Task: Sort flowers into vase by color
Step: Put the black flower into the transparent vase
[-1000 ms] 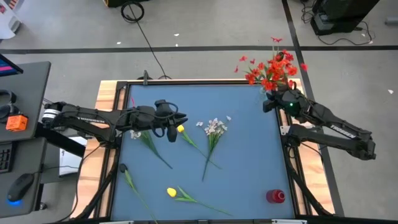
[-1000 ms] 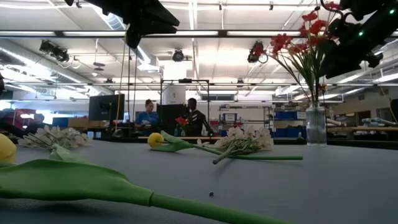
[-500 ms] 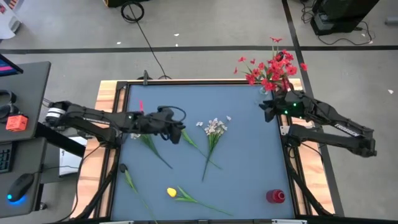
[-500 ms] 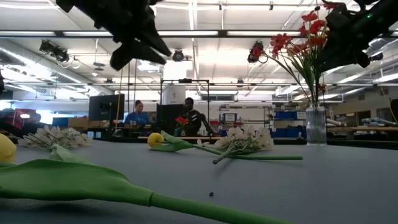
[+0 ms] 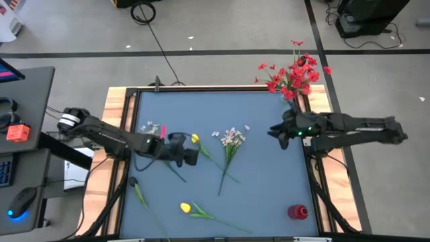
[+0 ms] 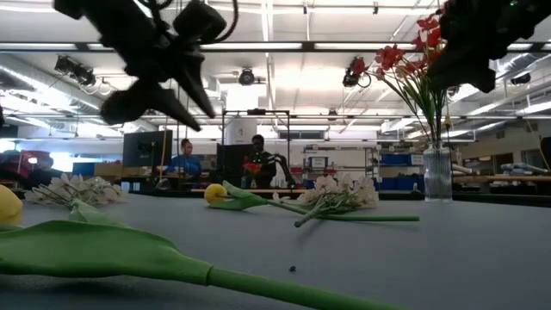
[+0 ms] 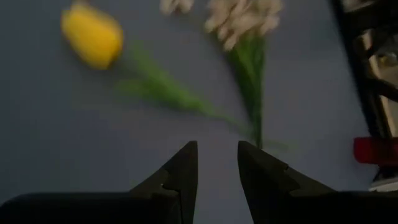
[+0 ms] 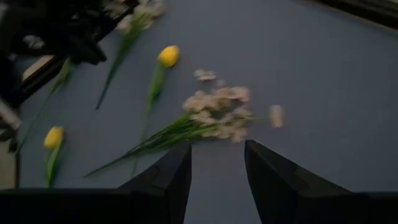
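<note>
Flowers are lying scattered across the blue table (image 5: 269, 195), while a bunch of red flowers (image 5: 293, 72) is standing upright in a clear glass vase (image 6: 437, 175) at the table's far right corner. Near the middle, a spray of small whitish-pink blossoms (image 5: 232, 137) is resting with its stem running toward the near edge, and a yellow tulip (image 5: 195, 139) is lying just beside it to the left. A second yellow tulip (image 5: 185, 208) is lying near the front edge, and another pale spray (image 5: 150, 128) is sitting toward the left side, partly under the left arm.

The left gripper (image 5: 189, 156) is hanging over the table just short of the first yellow tulip; in the left wrist view its two dark fingers (image 7: 180, 174) are standing slightly apart with a narrow gap and nothing between them, the tulip (image 7: 92, 37) and the pale spray (image 7: 239, 18) lying beyond them.

The right gripper (image 5: 274, 132) is reaching in from the right edge, hovering above the table to the right of the central spray and in front of the vase. Its fingers (image 8: 168, 177) are standing apart in the right wrist view, gripping nothing, with the spray (image 8: 217, 112) lying on the table ahead of them.

A small red object (image 5: 297, 212) is sitting at the near right corner; what it is cannot be told. Two people (image 6: 258, 159) are standing in the room far beyond the table.
</note>
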Robot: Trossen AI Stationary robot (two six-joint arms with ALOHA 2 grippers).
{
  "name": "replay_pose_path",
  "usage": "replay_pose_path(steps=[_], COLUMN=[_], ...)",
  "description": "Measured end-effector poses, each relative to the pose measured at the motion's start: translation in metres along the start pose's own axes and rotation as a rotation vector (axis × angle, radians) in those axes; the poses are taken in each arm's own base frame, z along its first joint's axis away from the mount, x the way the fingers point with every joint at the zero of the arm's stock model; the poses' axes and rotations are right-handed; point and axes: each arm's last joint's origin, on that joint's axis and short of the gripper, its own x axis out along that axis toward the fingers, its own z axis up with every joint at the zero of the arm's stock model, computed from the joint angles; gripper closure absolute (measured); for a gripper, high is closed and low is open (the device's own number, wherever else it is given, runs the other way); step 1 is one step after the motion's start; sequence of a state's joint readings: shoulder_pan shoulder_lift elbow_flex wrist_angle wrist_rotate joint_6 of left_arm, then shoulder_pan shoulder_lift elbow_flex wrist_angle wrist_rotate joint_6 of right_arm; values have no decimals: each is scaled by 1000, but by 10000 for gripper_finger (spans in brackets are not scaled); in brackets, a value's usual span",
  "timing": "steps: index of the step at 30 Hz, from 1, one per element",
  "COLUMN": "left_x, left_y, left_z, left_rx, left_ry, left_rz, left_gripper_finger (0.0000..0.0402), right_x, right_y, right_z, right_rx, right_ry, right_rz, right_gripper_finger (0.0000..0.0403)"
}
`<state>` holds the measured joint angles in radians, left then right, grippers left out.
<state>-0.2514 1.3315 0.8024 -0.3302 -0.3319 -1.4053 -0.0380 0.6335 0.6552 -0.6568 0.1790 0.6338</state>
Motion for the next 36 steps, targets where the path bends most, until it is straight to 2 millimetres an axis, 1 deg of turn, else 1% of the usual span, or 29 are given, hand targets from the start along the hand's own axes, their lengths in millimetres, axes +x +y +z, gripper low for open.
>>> replay_pose_path(steps=[6,10,12,14,16,19,23,26,28,32,36], left_x=[-18,-33,-42,-48,-53,-59,-70,-75,-77,-78,-83], left_y=[8,12,14,16,16,20,31,38,41,45,48], left_z=[-49,-80,-94,-105,-112,-120,-132,-136,-137,-136,-142], left_rx=[-185,-289,-327,-320,-308,-251,-185,-161,-148,-120,-89], left_ry=[170,277,329,393,471,566,699,713,705,673,689], left_rz=[92,128,145,160,171,206,333,400,420,444,445], left_gripper_finger=[283,283,283,283,283,283,283,283,283,281,255], right_x=[23,40,51,61,71,80,85,87,89,94,98], right_y=[32,51,59,65,72,81,93,97,99,98,99], right_z=[-3,-5,-7,-10,-14,-25,-37,-43,-44,-47,-48], right_rx=[-61,-76,-39,15,40,78,115,156,181,179,168], right_ry=[-7,-12,7,51,99,166,161,147,131,107,93], right_rz=[87,152,183,230,276,299,278,264,253,205,192], right_gripper_finger=[246,246,246,246,246,246,246,246,246,246,245])
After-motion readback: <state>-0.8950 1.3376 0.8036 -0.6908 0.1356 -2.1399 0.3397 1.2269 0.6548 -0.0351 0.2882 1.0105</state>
